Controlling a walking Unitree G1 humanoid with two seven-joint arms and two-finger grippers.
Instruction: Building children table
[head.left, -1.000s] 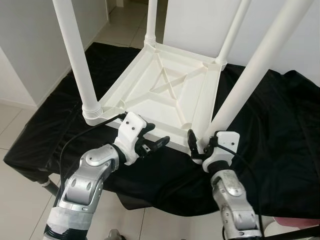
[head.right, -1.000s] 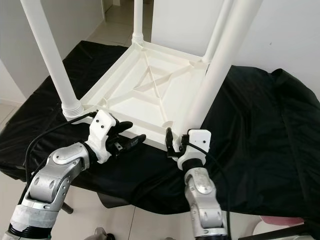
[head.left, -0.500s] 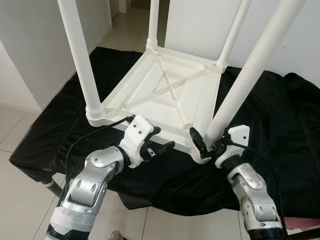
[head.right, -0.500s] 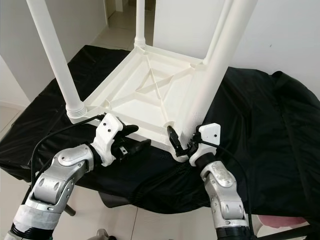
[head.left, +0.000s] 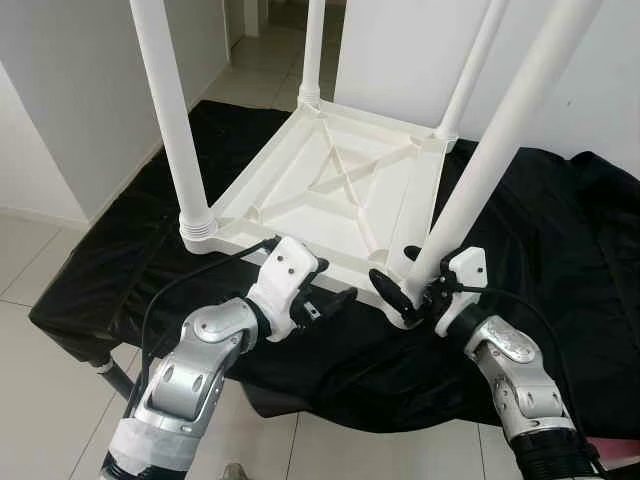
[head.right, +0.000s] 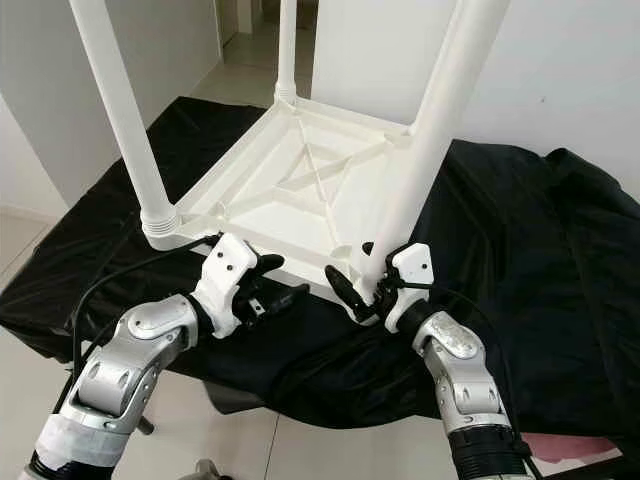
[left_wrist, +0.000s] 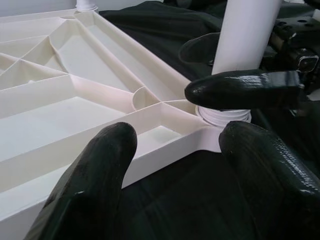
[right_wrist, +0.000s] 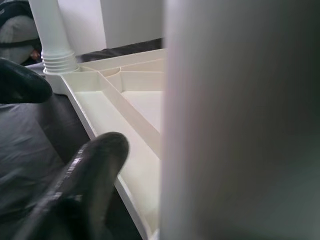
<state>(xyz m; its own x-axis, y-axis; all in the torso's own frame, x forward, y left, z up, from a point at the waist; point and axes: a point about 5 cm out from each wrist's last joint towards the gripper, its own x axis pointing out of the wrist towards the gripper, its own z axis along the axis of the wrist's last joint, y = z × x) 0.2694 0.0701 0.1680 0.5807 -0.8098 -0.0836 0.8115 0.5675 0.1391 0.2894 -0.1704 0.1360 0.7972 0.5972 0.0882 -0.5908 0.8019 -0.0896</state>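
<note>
A white plastic children's table (head.left: 340, 190) lies upside down on a black cloth, its legs pointing up. My right gripper (head.left: 398, 275) is open at the foot of the near-right leg (head.left: 480, 170), one finger on each side of it. In the right wrist view the leg (right_wrist: 235, 120) stands close, and a small gap separates it from one finger (right_wrist: 95, 165). My left gripper (head.left: 325, 300) is open and holds nothing, just in front of the tabletop's near rim (left_wrist: 165, 150). The left wrist view shows the right gripper's finger (left_wrist: 240, 90) crossing the leg's threaded collar.
The black cloth (head.left: 560, 250) drapes over a low support and hangs past its front edge. The near-left leg (head.left: 170, 110) rises beside my left arm. Tiled floor (head.left: 40, 400) lies to the left, with white walls behind and an open passage at the back.
My right gripper has come from in front of the near-right leg's foot to astride it. The left gripper keeps its place at the near rim. The camera shifted slightly.
</note>
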